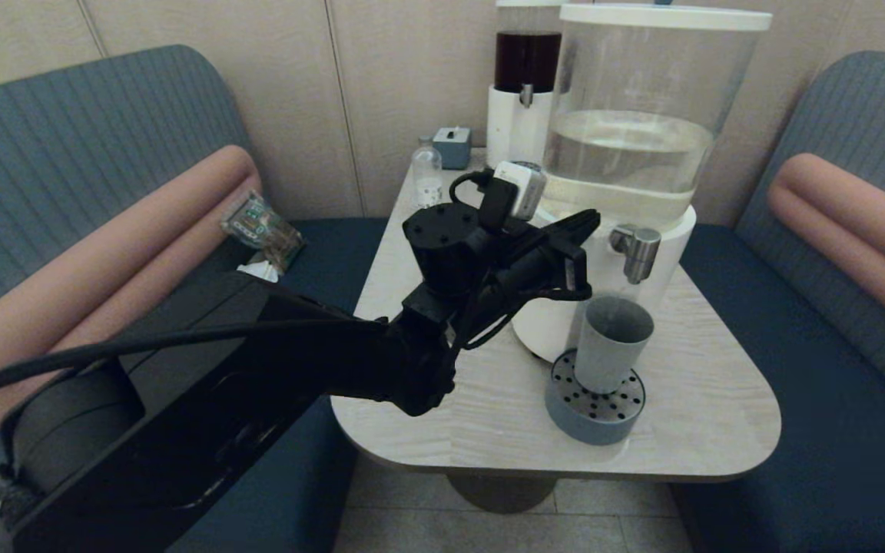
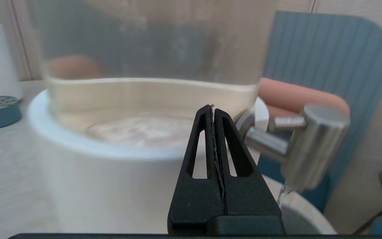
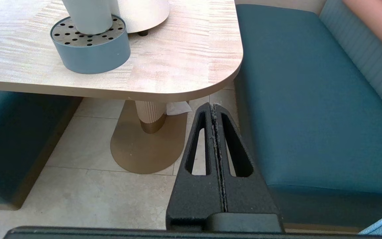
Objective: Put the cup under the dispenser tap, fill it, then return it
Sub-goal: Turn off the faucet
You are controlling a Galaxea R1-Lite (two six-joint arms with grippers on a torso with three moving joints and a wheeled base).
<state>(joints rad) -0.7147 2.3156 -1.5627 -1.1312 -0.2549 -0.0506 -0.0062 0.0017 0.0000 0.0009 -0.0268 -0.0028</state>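
Cup (image 1: pixel 611 344) sits on the drip tray (image 1: pixel 594 415) under the dispenser tap (image 1: pixel 637 252); left pincer (image 2: pixel 213 111), pressed together beside the tap, could overfill it.

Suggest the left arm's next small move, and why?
Probably draw the left gripper, jaws shut and empty, back from the dispenser tap, which is already running. The cup already stands on the drip tray under the spout, and the closed tips sit just beside the tap. The right gripper hangs idle out past the table edge.
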